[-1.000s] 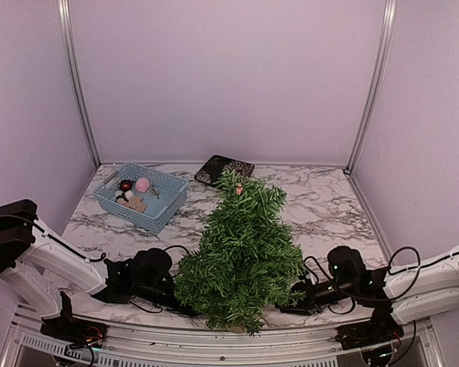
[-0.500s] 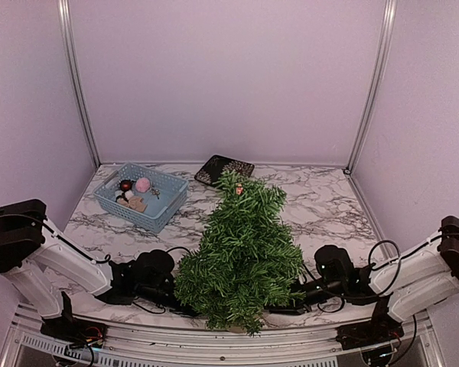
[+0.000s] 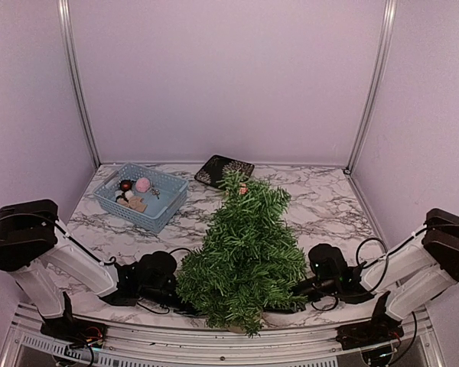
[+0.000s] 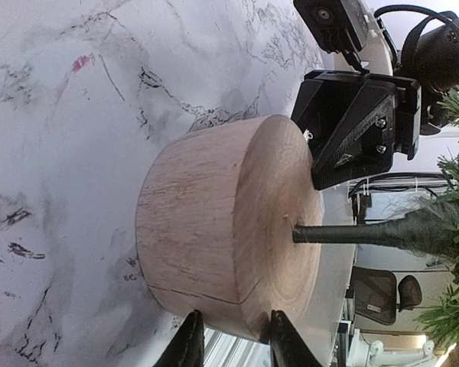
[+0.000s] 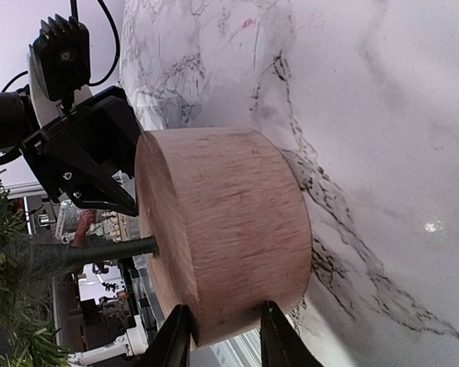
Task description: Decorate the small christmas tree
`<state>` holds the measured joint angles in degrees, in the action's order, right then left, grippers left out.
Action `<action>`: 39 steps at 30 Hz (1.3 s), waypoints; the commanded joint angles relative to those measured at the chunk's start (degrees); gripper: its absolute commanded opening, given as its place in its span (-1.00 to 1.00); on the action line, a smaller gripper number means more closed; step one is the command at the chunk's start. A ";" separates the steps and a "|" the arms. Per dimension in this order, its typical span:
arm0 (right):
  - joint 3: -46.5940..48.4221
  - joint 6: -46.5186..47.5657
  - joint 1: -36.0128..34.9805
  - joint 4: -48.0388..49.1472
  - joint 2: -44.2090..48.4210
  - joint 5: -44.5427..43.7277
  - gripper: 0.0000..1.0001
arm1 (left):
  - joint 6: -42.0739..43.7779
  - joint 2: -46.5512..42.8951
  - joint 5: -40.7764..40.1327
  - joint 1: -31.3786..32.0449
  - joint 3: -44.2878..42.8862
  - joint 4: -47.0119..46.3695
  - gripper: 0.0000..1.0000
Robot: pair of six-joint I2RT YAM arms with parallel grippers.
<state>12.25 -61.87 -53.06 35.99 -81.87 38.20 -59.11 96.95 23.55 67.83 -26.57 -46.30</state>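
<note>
Both arms have edged inward, low beside the tree's base, within the last second, and their fingers have drawn closer together. The left pincer (image 4: pixel 239 345) and right pincer (image 5: pixel 220 336) now meet the stump (image 4: pixel 214 229) from opposite sides. Each shows a gap with the wood's side wall at it, and I cannot tell whether either is gripping yet. The tree (image 3: pixel 245 252) stands at the bench's (image 3: pixel 329 206) near middle. It leans slightly and its tip has nudged right, carrying one small ornament (image 3: pixel 243 189). This looks like steadying or repositioning ahead of decorating. Farther back, baubles (image 3: pixel 143 184) wait in the basket (image 3: pixel 154 219), with a dark mat (image 3: pixel 224 170) beyond.
</note>
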 commanded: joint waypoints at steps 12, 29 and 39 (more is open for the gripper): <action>5.28 2.95 5.42 -2.38 -1.68 -0.58 -0.51 | 0.57 3.84 0.14 -4.77 -2.96 -3.75 -0.52; 17.51 8.92 14.49 -4.52 -12.19 2.09 -0.53 | 3.49 10.97 1.83 -15.38 -10.65 -3.93 -0.54; 26.34 10.72 19.56 -3.00 -21.47 4.90 -0.53 | 4.35 17.47 2.44 -23.17 -19.20 -3.97 -0.54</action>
<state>33.80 -53.04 -33.76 30.74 -99.59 38.94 -56.86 110.69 29.06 46.76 -40.69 -49.25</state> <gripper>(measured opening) 0.235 0.229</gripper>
